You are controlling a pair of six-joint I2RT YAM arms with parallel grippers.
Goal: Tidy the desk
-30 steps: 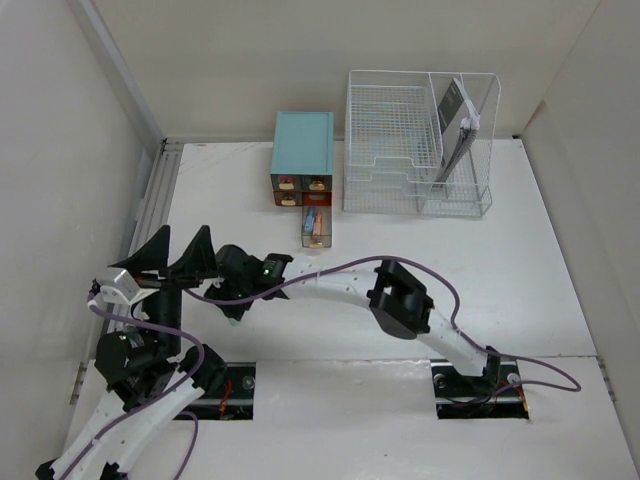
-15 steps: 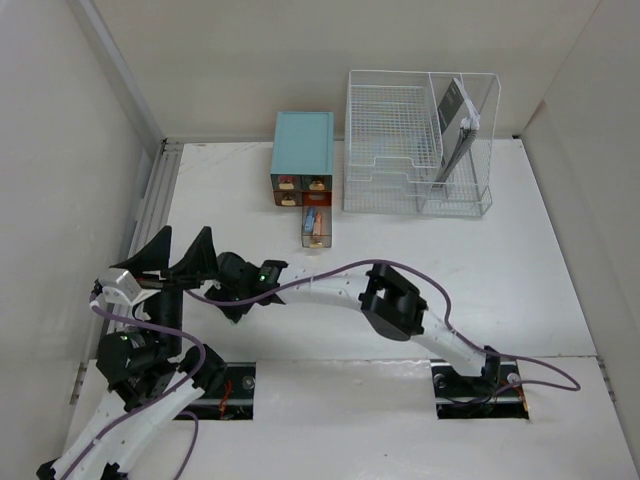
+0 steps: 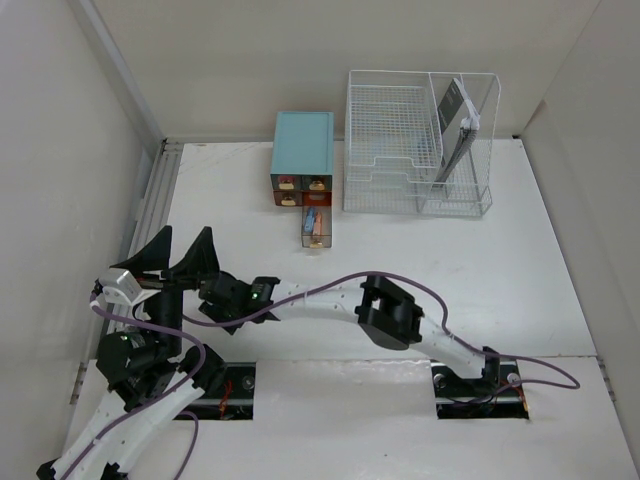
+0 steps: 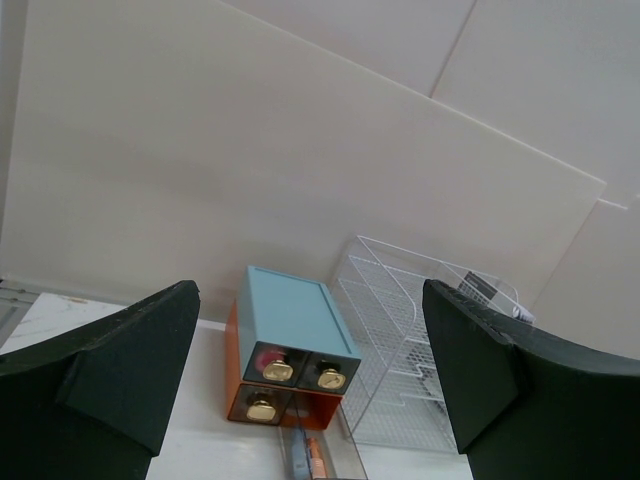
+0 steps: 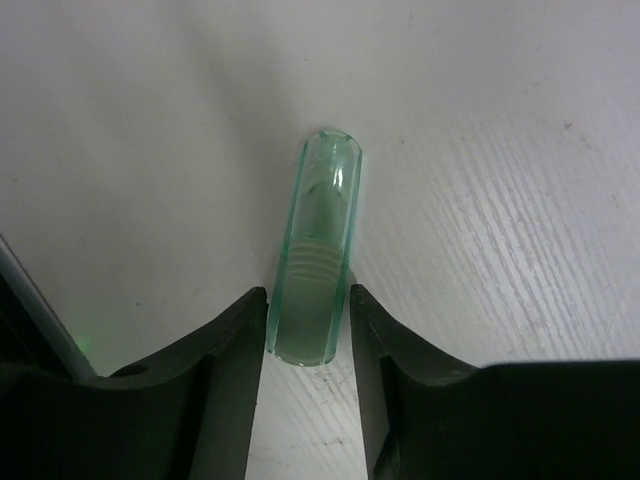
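A short, clear green tube [image 5: 315, 250] lies flat on the white desk [image 3: 480, 260]. My right gripper [image 5: 308, 300] straddles its near end, with a black finger pressed against each side; the tube still rests on the desk. From above, the right gripper [image 3: 215, 298] reaches far left, just under my left gripper, and hides the tube. My left gripper [image 3: 175, 255] hangs above the desk's left side, wide open and holding nothing. Its wrist view looks between its fingers [image 4: 130, 370] toward the back wall.
A teal drawer box [image 3: 302, 145] stands at the back centre, with one clear drawer [image 3: 315, 228] pulled out and holding small items. Right of it is a white wire rack [image 3: 415, 140] with a dark flat item [image 3: 455, 115] upright inside. Silver rails [image 3: 150, 200] line the left edge.
The right arm has moved only a little, its gripper now slightly lower. Its jaws have narrowed onto the tube. The left arm has not moved.
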